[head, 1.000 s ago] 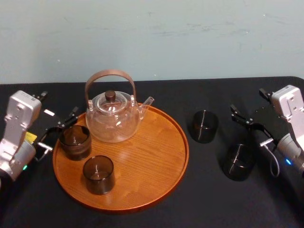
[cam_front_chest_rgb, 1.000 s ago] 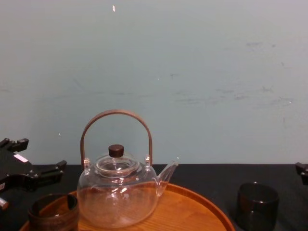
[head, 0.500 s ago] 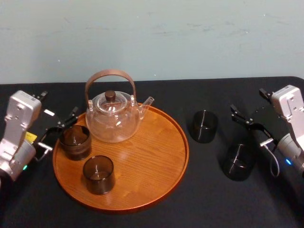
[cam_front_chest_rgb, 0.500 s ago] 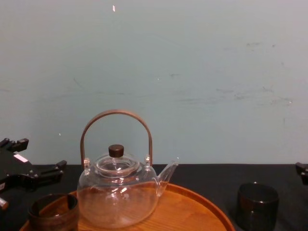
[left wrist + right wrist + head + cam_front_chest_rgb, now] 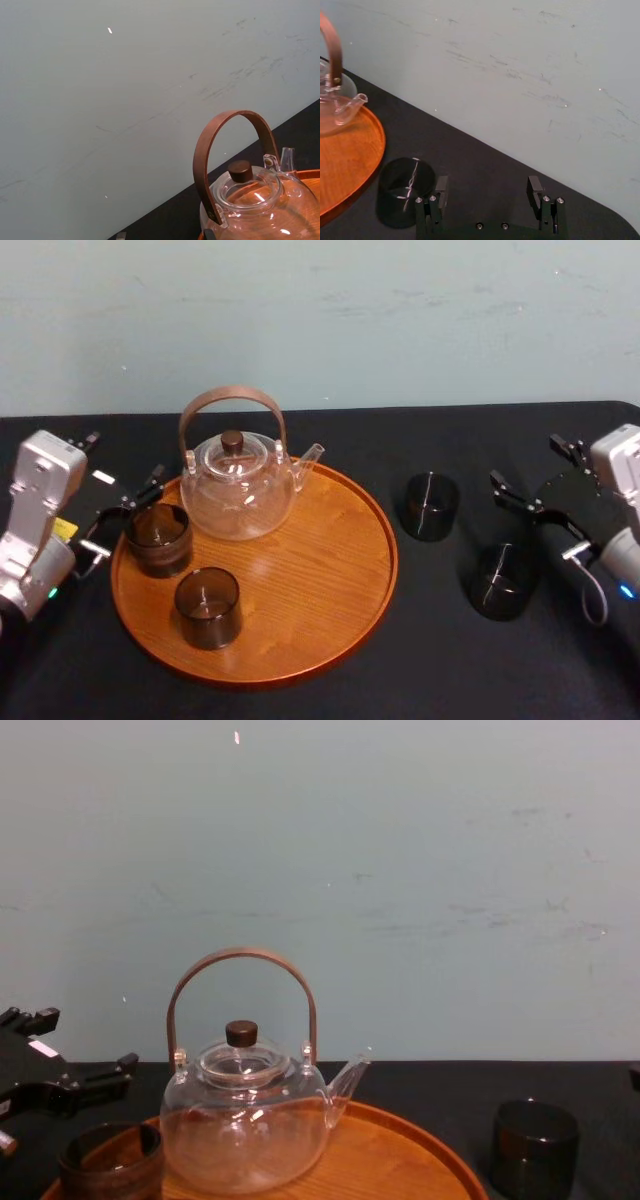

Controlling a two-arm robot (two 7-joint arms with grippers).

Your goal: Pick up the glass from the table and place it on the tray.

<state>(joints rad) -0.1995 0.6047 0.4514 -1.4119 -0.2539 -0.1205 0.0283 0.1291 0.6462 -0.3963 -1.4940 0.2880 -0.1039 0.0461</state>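
Observation:
Two dark smoky glasses stand on the black table [image 5: 330, 695] right of the tray: one farther back [image 5: 430, 505] [image 5: 535, 1150] [image 5: 406, 190], one nearer [image 5: 497, 580]. My right gripper [image 5: 535, 472] [image 5: 487, 187] hovers open just right of them, holding nothing; in the right wrist view the farther glass sits beside one finger, outside the jaws. The round wooden tray [image 5: 320, 570] [image 5: 400, 1160] carries a clear teapot [image 5: 237, 485] [image 5: 245, 1120] and two more dark cups [image 5: 158, 537] [image 5: 207, 607]. My left gripper [image 5: 125, 458] [image 5: 70, 1050] is open at the tray's left rim.
A pale wall closes off the back of the table. In the left wrist view the teapot [image 5: 250, 200] and its brown arched handle stand close. The right half of the tray is bare wood, and black cloth lies free in front.
My right gripper has drawn back a little to the right, away from the two glasses on the table. The left arm, glasses and teapot have not moved.

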